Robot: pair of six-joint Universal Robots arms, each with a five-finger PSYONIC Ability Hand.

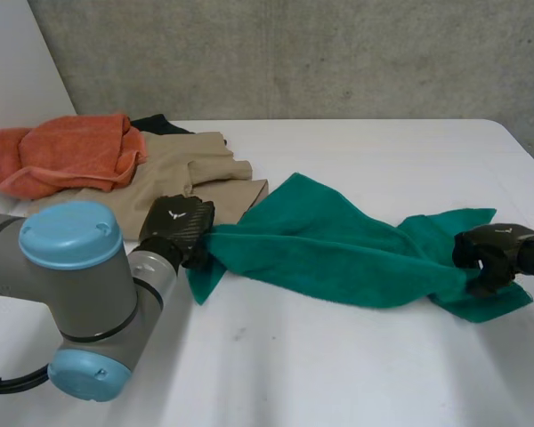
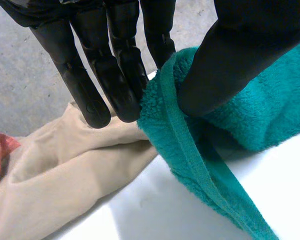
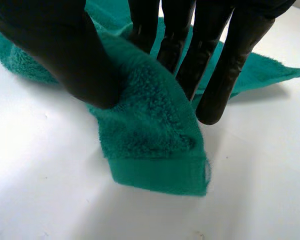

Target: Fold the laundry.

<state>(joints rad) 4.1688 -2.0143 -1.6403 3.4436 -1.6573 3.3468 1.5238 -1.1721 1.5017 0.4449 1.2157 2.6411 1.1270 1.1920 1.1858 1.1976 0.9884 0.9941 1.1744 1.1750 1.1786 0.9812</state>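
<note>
A green towel (image 1: 329, 245) stretches across the middle of the white table (image 1: 338, 365), bunched and slightly lifted between both hands. My left hand (image 1: 178, 227) pinches the towel's left end; in the left wrist view the thumb (image 2: 230, 60) presses the hemmed edge of the green towel (image 2: 190, 145) against the fingers (image 2: 115, 75). My right hand (image 1: 489, 253) grips the towel's right end. Seen from the right wrist, the thumb (image 3: 70, 55) and fingers (image 3: 225, 65) clamp a fold of the green towel (image 3: 150, 135), whose hemmed corner hangs just over the table.
A beige garment (image 1: 196, 178) lies at the back left, just behind my left hand, with an orange towel (image 1: 71, 156) heaped on its far left part and a dark cloth (image 1: 160, 124) peeking out behind. The beige garment (image 2: 65, 170) lies behind my left fingers.
</note>
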